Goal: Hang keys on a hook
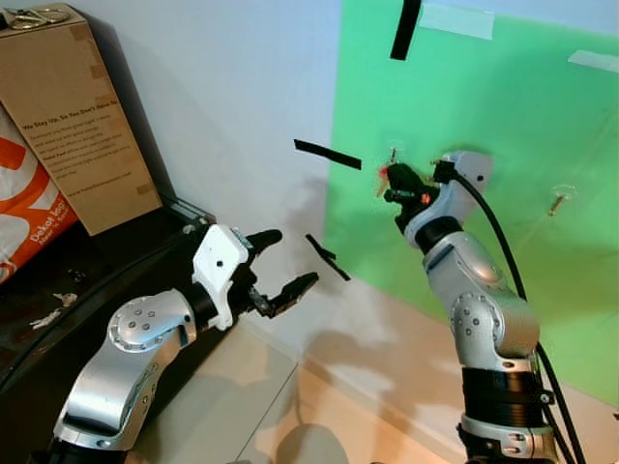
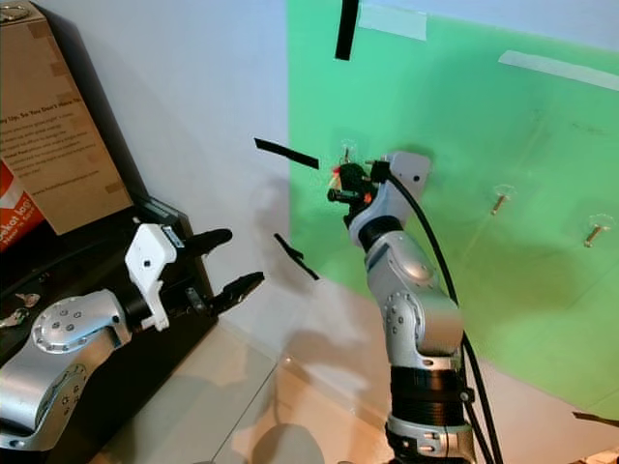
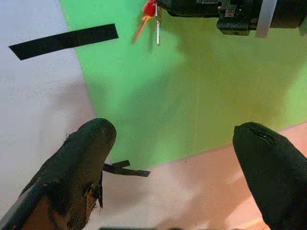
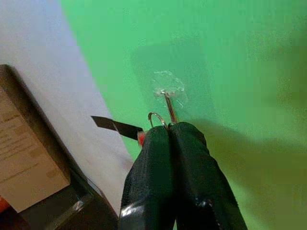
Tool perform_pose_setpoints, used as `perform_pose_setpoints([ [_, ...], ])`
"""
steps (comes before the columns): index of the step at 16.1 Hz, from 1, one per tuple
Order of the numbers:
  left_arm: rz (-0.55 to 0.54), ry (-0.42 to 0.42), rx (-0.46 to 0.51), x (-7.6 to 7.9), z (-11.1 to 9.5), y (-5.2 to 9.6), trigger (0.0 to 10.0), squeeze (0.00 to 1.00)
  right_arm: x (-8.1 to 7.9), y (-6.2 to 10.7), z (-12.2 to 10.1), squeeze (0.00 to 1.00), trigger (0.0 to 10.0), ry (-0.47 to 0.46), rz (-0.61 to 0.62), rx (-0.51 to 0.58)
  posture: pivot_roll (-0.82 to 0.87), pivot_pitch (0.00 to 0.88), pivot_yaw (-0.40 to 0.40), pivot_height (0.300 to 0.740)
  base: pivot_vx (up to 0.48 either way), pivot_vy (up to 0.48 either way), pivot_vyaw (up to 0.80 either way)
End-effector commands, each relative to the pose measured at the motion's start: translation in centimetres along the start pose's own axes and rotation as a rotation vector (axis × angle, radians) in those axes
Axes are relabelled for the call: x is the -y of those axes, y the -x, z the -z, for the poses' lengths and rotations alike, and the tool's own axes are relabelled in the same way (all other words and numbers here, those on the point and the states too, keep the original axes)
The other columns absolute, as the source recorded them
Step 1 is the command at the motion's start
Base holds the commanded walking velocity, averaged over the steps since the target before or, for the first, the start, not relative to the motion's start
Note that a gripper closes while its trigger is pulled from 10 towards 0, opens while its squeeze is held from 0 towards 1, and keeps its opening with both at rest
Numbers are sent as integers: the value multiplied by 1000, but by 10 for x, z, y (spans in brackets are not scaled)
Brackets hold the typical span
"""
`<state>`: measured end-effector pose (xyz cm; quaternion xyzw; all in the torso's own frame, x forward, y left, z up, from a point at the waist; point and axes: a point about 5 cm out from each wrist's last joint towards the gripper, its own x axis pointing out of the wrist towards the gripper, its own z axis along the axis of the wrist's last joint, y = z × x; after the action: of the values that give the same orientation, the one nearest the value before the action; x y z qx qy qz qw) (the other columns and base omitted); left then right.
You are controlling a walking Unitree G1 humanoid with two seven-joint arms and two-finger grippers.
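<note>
My right gripper [image 1: 396,184] is raised against the green wall panel [image 1: 503,126], shut on a set of keys [image 3: 152,14] with a red tag. In the right wrist view the key ring [image 4: 156,120] sticks out from between the closed fingertips, right beside a small metal hook [image 4: 168,99] on a clear suction pad. I cannot tell whether the ring is over the hook. My left gripper [image 1: 285,263] is held lower and to the left, open, with nothing between its fingers [image 3: 86,158].
Two more hooks [image 2: 498,201] [image 2: 595,232] sit further right on the green panel. Black tape strips [image 1: 327,155] [image 1: 327,256] mark the white wall. A cardboard box [image 1: 73,116] and an orange bag [image 1: 29,203] stand on a dark shelf [image 1: 58,280] at left. Tiled floor [image 1: 261,406] lies below.
</note>
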<state>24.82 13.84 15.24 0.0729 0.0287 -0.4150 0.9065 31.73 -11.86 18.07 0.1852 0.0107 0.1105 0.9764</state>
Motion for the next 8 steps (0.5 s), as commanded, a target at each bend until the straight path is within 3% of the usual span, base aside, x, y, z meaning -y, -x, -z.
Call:
perform_pose_setpoints([
  [1,7,-6,3,1,-3,0,10000,0,2,-2,-1,0,10000,-21,16,-7,-3,0,14,740,0,0,0],
  [8,15,-10,-2,2,-2,1,10000,0,13,-8,2,0,10000,-186,111,-47,7,0,9,740,0,0,0],
])
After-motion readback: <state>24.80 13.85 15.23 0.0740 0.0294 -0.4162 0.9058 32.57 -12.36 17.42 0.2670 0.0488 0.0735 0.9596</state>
